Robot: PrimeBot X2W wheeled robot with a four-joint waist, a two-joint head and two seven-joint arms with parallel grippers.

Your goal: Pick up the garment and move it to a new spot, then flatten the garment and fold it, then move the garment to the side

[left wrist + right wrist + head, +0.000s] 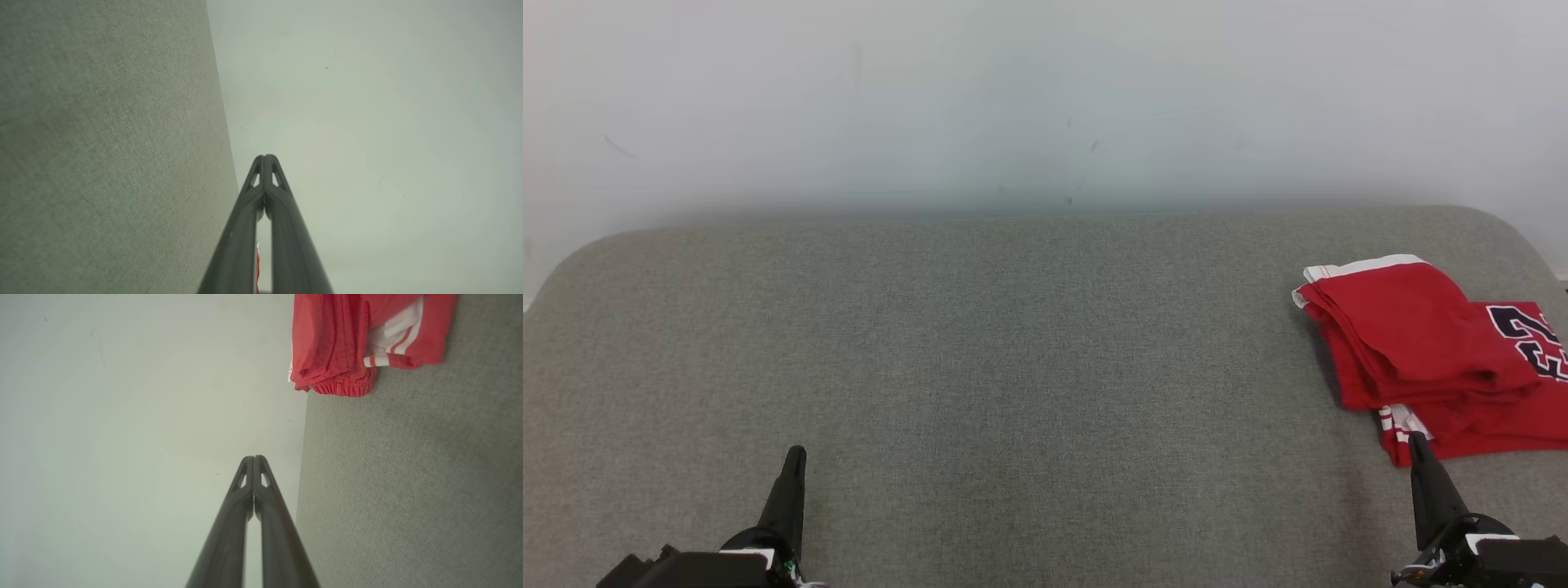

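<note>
Presently: 1 folded red garment (1421,343) on top of another, far right on grey fabric surface (1013,367); left gripper (796,453) and right gripper (1417,441) near, both closed, empty.

A grey woven fabric surface (1013,367) with rounded far corners spreads across the lower part of the head view. Beyond its far edge lies a pale, smooth grey-white surface (1013,98), wall or floor unclear, carrying a few small dark specks (1094,146) and a faint thin scuff (618,147) at the left
</note>
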